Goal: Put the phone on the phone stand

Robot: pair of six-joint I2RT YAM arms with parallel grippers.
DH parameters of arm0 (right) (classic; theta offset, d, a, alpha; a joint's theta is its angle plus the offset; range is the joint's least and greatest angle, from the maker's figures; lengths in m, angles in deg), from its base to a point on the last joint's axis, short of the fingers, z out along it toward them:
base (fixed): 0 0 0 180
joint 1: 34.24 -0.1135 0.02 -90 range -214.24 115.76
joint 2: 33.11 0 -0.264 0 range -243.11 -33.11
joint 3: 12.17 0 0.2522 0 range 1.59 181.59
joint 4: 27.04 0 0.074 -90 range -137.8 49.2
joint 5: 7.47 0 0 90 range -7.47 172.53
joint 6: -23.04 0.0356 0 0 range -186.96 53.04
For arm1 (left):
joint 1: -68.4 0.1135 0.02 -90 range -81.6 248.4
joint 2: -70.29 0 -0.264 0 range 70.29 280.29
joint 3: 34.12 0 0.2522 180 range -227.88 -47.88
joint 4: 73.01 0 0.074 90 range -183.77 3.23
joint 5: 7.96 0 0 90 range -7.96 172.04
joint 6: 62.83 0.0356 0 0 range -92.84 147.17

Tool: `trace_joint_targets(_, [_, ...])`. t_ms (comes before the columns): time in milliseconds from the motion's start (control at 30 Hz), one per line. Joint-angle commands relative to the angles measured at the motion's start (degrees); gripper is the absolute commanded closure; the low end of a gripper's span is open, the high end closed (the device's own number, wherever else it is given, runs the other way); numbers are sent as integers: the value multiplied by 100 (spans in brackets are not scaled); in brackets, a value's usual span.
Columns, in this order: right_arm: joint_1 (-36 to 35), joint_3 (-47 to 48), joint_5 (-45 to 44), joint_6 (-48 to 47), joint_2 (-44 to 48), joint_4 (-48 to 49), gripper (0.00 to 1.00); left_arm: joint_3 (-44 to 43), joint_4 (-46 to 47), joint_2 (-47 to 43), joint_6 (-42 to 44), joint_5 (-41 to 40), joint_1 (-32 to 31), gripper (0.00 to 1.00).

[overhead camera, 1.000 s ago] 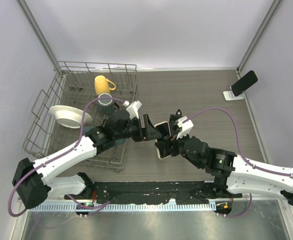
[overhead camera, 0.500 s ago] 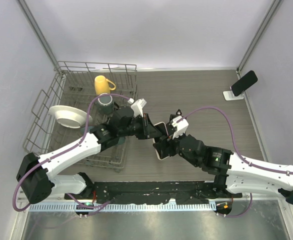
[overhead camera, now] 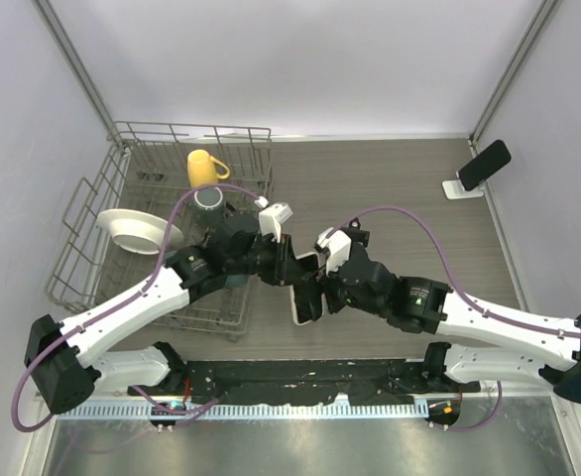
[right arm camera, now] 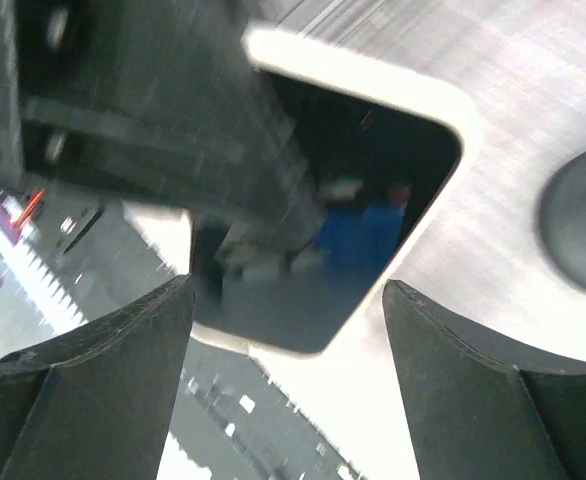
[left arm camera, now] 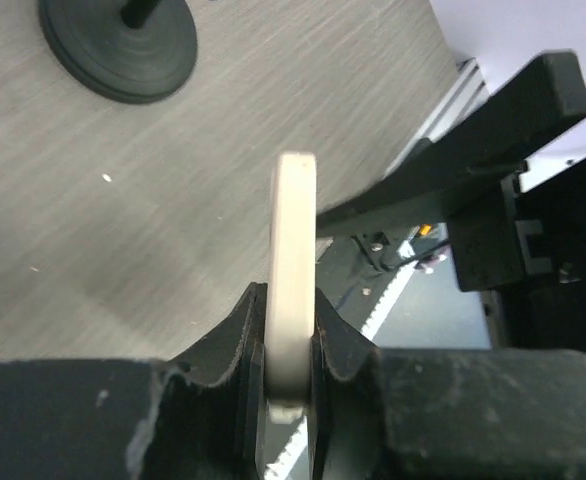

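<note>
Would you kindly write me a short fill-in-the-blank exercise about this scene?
1. The phone clamped in the left gripper has a ___ edge.
2. In the dish rack, the rearmost mug is ___.
3. The phone stand sits near the table's far ___ corner.
Missing words: white; yellow; right.

The phone stood edge-on between the left gripper's fingers, its width spanned by the right gripper's fingers. Left of the left gripper lay the rack, with mug, cup and plate in it. Far right of and beyond the right gripper stood the stand, a dark panel on it.
</note>
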Motion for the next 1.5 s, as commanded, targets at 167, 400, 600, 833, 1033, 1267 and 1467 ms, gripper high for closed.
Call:
trace_joint_targets(167, [122, 297, 1417, 138, 395, -832, 18, -526, 165, -592, 774, -38, 384, 100])
trace_joint_targets(400, [480, 340, 1625, 77, 711, -744, 19, -473, 965, -627, 695, 2209, 385, 100])
trace_joint_targets(600, [1430, 306, 3533, 164, 693, -147, 33, -403, 1457, -759, 660, 3537, 367, 100])
trace_joint_targets(833, [1563, 7, 5012, 718, 737, 1214, 53, -280, 1660, -830, 449, 3742, 270, 100])
trace_joint_targets(1033, [1589, -160, 4863, 842, 667, 1603, 66, -315, 1871, -733, 352, 3742, 244, 100])
trace_joint_targets(1267, [1651, -240, 4102, 649, 834, 1094, 40, -411, 1643, -750, 379, 3216, 253, 100])
trace_joint_targets(1467, [1695, -292, 4080, 657, 1037, 1013, 39, -394, 1660, -803, 212, 3170, 253, 100])
